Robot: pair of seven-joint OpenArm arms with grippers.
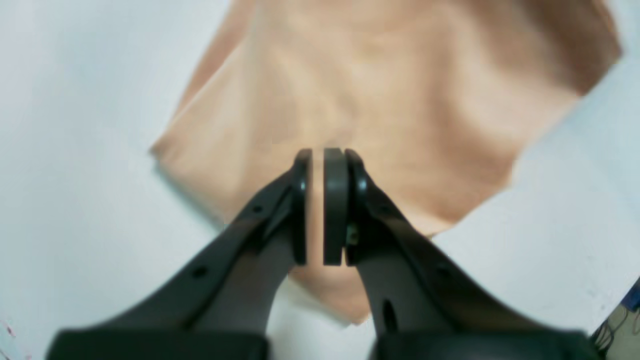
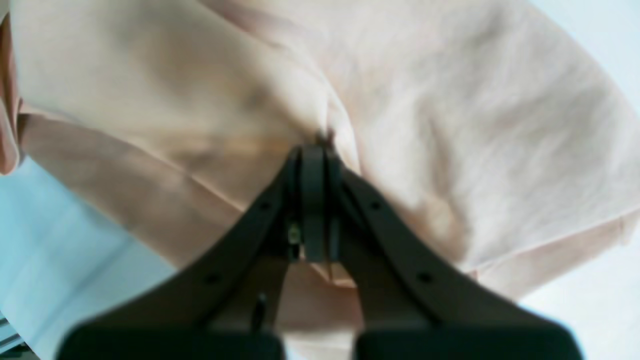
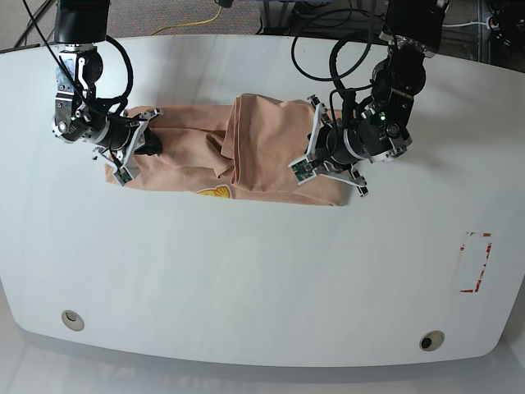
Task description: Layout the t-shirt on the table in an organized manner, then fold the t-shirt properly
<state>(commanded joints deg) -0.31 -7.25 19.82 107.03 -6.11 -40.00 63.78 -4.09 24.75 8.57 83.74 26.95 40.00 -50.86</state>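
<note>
The t-shirt point(image 3: 238, 152) lies folded into a long strip along the far part of the table point(image 3: 246, 279), so the folding step seems in hand. The left gripper point(image 1: 324, 207) is empty above the cloth and the right gripper point(image 2: 313, 200) pinches cloth between narrow fingers. Next, the left one probably needs to move toward the middle of the shirt to go on folding. The collar and sleeves are hidden in folds; both wrist views are blurred.

Bare tabletop point(image 3: 246, 279) lies wide open in front of the t-shirt point(image 3: 262, 148), while both arms crowd its two ends and cables point(image 3: 344, 41) clutter the edge behind it.
</note>
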